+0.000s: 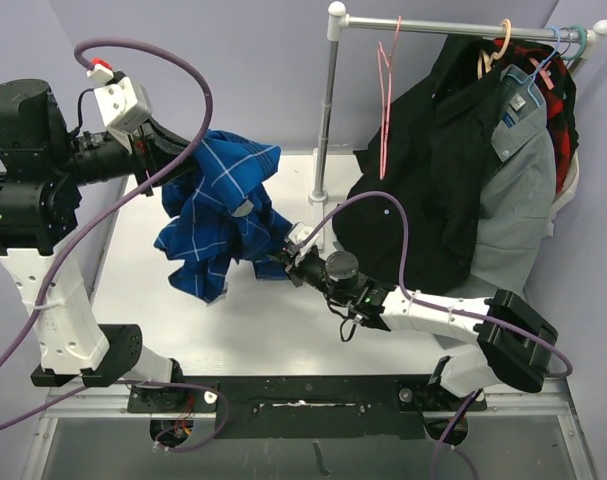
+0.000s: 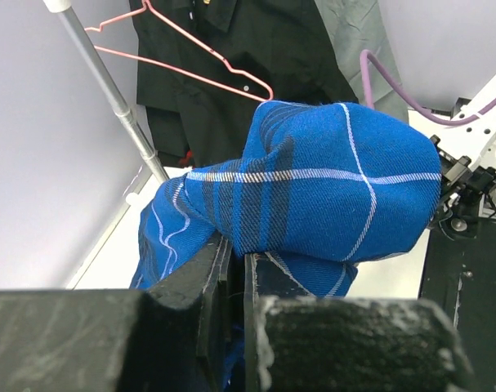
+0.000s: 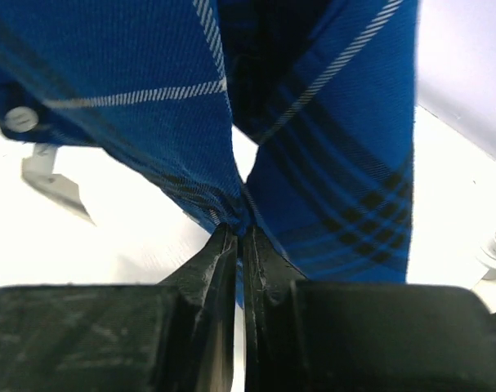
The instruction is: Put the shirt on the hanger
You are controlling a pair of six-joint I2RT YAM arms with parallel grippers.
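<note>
The royal-blue plaid shirt (image 1: 221, 212) hangs bunched in the air over the white table's left half. My left gripper (image 1: 165, 172) is shut on its upper part; blue cloth (image 2: 313, 188) bulges just past the closed fingers (image 2: 200, 286). My right gripper (image 1: 281, 262) is shut on a lower fold at the shirt's right side, with cloth (image 3: 329, 163) pinched between the fingertips and a white button (image 3: 19, 118) showing. The pink wire hanger (image 1: 387, 95) hangs empty on the rail at the back; it also shows in the left wrist view (image 2: 194, 61).
A clothes rack with a metal pole (image 1: 326, 110) stands on the table (image 1: 183, 330) at the back. A black garment (image 1: 433, 180), a grey collared shirt (image 1: 518, 190) and a red-black plaid garment (image 1: 561, 100) hang on its rail at the right.
</note>
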